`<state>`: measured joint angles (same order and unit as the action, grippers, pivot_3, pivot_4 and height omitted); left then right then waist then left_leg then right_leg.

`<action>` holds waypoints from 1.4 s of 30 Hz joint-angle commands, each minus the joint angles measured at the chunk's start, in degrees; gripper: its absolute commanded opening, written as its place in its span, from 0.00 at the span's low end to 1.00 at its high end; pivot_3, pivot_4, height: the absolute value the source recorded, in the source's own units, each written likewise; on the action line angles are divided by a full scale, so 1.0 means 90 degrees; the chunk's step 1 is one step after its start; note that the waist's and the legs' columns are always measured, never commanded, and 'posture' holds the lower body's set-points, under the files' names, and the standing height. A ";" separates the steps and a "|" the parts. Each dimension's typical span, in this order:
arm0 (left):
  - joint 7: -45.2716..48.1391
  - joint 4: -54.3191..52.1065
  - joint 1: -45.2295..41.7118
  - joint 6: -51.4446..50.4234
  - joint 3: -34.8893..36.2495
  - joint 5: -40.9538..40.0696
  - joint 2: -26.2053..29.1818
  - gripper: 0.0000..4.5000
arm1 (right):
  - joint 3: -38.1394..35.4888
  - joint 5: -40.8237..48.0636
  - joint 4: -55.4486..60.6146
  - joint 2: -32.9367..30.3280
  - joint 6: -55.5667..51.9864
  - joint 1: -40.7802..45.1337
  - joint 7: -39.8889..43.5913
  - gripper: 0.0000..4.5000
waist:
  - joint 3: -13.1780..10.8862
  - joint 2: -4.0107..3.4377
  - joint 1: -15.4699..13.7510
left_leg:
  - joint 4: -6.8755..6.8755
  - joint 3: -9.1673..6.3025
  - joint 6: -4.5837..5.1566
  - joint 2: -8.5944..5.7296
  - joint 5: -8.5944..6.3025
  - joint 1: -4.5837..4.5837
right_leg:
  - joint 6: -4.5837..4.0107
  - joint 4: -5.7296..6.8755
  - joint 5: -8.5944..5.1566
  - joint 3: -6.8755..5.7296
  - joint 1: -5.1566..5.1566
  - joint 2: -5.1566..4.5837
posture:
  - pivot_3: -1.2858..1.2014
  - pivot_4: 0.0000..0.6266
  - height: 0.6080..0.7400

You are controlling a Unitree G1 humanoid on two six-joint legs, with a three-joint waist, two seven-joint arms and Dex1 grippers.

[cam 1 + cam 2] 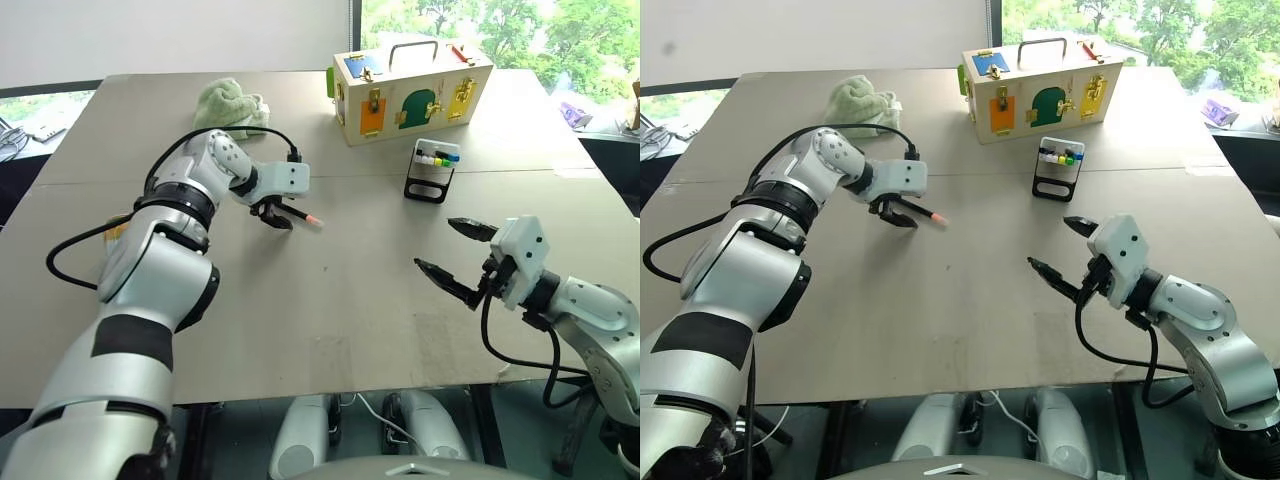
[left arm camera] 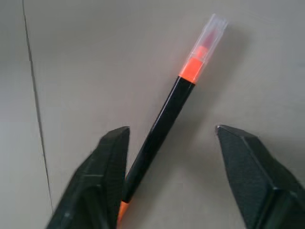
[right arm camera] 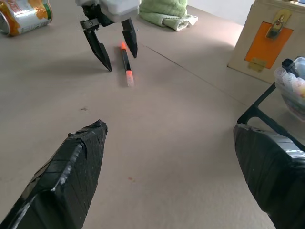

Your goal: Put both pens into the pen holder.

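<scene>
A black pen (image 2: 164, 117) with an orange band and a clear cap lies flat on the table, also seen from the head (image 1: 305, 217). My left gripper (image 2: 171, 131) points down over it, open, its fingers straddling the pen's rear half; one finger (image 2: 112, 152) is right against the barrel and the other stands well apart. The pen holder (image 1: 432, 168), a small black stand with a white top showing several coloured pen ends, stands further right, near the wooden box. My right gripper (image 1: 436, 244) hovers open and empty over the table on the near side of the holder.
A large wooden latch box (image 1: 410, 95) with a handle stands behind the holder. A green cloth (image 1: 232, 103) lies at the back left. A can (image 3: 24, 14) lies on its side beyond the left arm. The table's front edge (image 1: 300, 395) runs just ahead of me.
</scene>
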<state>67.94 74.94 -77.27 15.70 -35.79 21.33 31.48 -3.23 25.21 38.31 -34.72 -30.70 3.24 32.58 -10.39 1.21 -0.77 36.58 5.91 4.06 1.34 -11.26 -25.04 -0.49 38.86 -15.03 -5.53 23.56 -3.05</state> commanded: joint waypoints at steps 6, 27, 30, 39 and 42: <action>0.0735 0.0350 0.0163 -0.0088 0.1011 -0.0299 0.0061 0.01 | -0.0092 0.0636 0.1017 0.0608 -0.0709 -0.0201 -0.0869 1.00 | 0.0006 0.0001 0.0072 | 0.0028 -0.0005 0.0023 0.0030 -0.0014 0.0026 | -0.0006 0.0017 0.0006 -0.0017 -0.0021 0.0008 | 0.52 0.24 1.00; 0.0987 -0.8972 0.3942 -0.4625 0.3296 -0.4284 0.0371 0.00 | 0.0036 0.3694 -0.0933 0.2418 -0.3003 0.2215 -0.2359 0.94 | 0.0008 -0.0002 0.0159 | 0.0091 -0.0035 0.0023 0.0014 -0.0013 -0.0059 | -0.0022 0.0014 0.0029 -0.0040 0.0001 -0.0002 | 0.52 0.24 1.00; 0.0736 -0.9333 0.4079 -0.4816 0.3275 -0.4416 0.0349 0.00 | 0.0040 0.3763 -0.0965 0.2421 -0.2993 0.2272 -0.2395 0.73 | 0.0008 -0.0002 0.0158 | 0.0091 -0.0034 0.0023 0.0013 -0.0013 -0.0055 | -0.0017 0.0016 0.0031 -0.0037 0.0000 0.0001 | 0.52 0.24 1.00; 0.0501 -0.9515 0.4211 -0.4815 0.3158 -0.4585 0.0386 0.00 | -0.0045 0.3958 -0.0868 0.2433 -0.2905 0.2283 -0.2531 0.02 | 0.0008 -0.0002 0.0147 | 0.0091 -0.0033 0.0022 0.0013 -0.0012 -0.0057 | -0.0017 0.0016 0.0032 -0.0035 0.0001 0.0004 | 0.52 0.24 1.00; 0.0618 -0.9550 0.4284 -0.5268 0.3229 -0.4906 0.0491 0.20 | -0.0059 0.3924 -0.0817 0.2432 -0.2813 0.2243 -0.2577 0.02 | 0.0008 -0.0002 0.0153 | 0.0091 -0.0033 0.0022 0.0013 -0.0013 -0.0057 | -0.0017 0.0016 0.0032 -0.0035 0.0001 0.0005 | 0.52 0.24 1.00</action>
<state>72.70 -8.41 -38.88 -30.94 -7.24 -20.69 35.58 -2.30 59.72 28.78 -12.85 -57.65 23.25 9.56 -10.32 1.19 0.61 37.40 5.61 4.25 1.46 -11.37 -25.56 -0.64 39.00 -14.74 -5.83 23.57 -3.01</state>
